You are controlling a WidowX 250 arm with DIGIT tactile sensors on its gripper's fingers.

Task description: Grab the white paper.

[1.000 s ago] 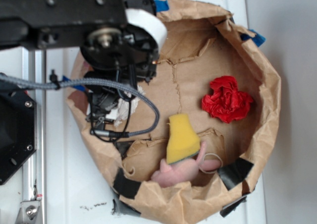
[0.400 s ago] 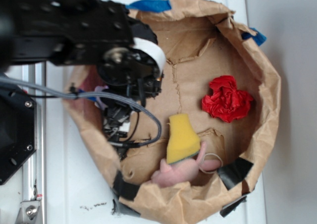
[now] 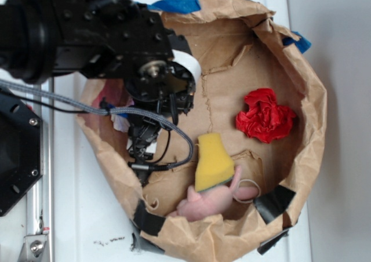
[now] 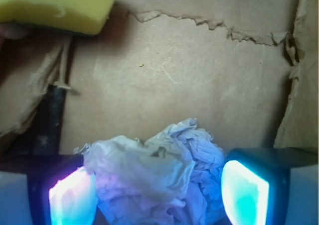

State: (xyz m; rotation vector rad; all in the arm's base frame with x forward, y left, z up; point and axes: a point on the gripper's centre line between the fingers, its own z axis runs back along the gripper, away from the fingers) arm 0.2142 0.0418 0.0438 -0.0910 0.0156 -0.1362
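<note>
Squarely between pincer [image 4: 157, 192] pads, white paper [image 4: 154, 177]

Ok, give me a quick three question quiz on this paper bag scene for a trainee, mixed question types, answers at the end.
1. True or false: in the wrist view the white paper lies between the end effector fingers.
2. Multiple choice: what rests against the yellow sponge? A) the red paper wad B) the pink soft toy C) blue tape
3. Fill in: everything sits inside a brown ____ lining.

Key: 1 true. 2 B. 3 paper bag.
</note>
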